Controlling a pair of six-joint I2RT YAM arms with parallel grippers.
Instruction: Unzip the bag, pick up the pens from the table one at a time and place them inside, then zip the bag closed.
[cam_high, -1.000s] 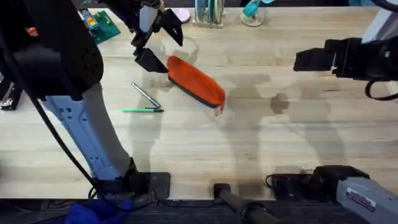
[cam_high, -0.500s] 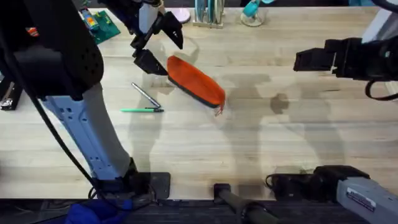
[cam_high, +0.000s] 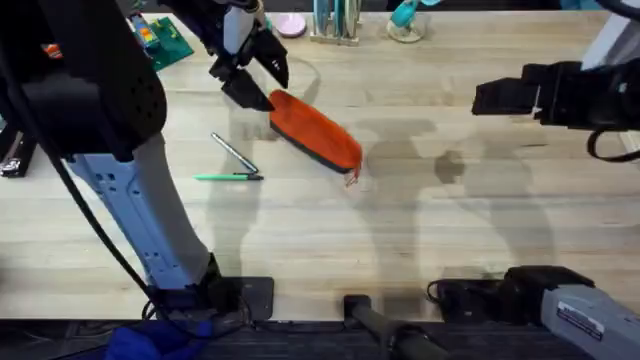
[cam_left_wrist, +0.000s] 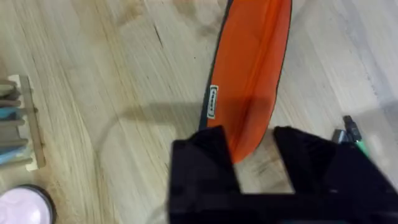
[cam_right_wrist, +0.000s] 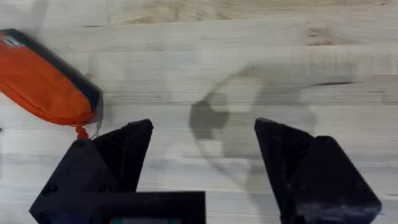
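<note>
Orange fabric marks the pencil pouch (cam_high: 315, 131), lying diagonally at upper centre of the overhead frame on the wooden table (cam_high: 420, 230), zipper not yet opened. The left gripper (cam_high: 252, 82) straddles the pouch's upper-left end, fingers spread to either side of the tip and not clamped on it. The red zipper pull (cam_high: 351, 178) sits at the opposite, lower-right end. Judged step: anchor this end, then draw the pull along the seam. Close squarely on the fabric tip, not the dark lower edge, so the pouch cannot pivot. The right gripper (cam_high: 500, 97) hangs open at upper right, well apart from the pouch. The green pen (cam_high: 228, 177) and silver-grey pen (cam_high: 234, 153) lie just left of the pouch. A wooden rack (cam_left_wrist: 22, 124) and pink disc (cam_left_wrist: 25, 206) sit nearby, clear of the seam.
</note>
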